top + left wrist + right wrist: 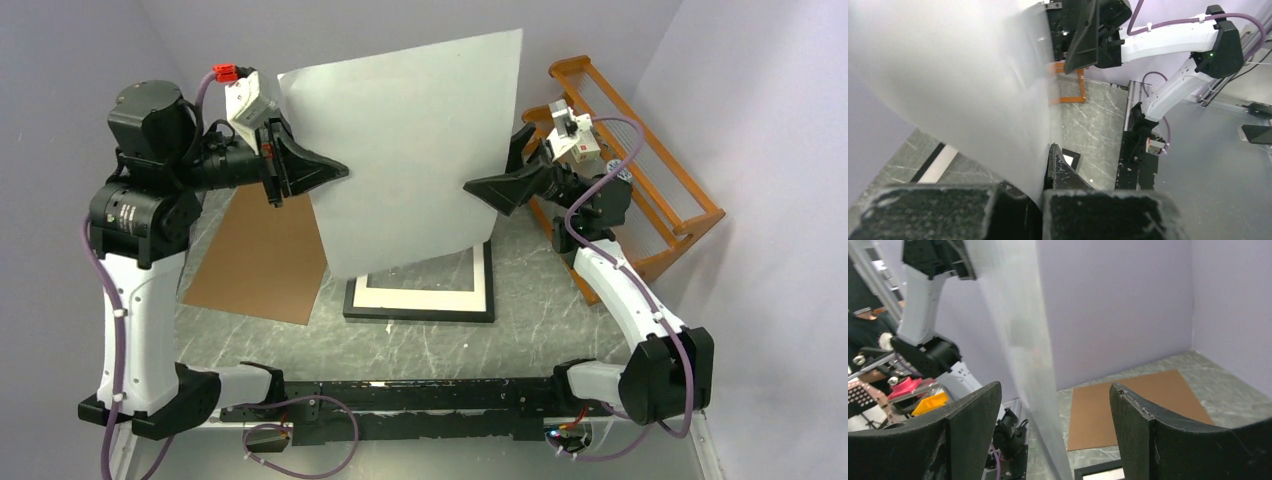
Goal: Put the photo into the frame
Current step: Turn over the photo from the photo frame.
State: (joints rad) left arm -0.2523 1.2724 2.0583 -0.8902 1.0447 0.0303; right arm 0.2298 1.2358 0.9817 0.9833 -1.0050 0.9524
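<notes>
The photo (410, 150) hangs upright over the table and shows only its plain white side (948, 75). My left gripper (340, 172) is shut on its left edge, and the sheet runs between those fingers (1048, 155) in the left wrist view. At the sheet's right edge my right gripper (470, 187) stands open. The sheet's edge (1018, 315) passes between its spread fingers (1055, 390) without touching either. The black frame (420, 313) lies flat on the table below the sheet, with a white mat border inside it.
A brown backing board (260, 260) lies flat on the table to the left of the frame. An orange wooden rack (650, 170) stands at the back right, just behind my right arm. Purple walls close in the back and both sides.
</notes>
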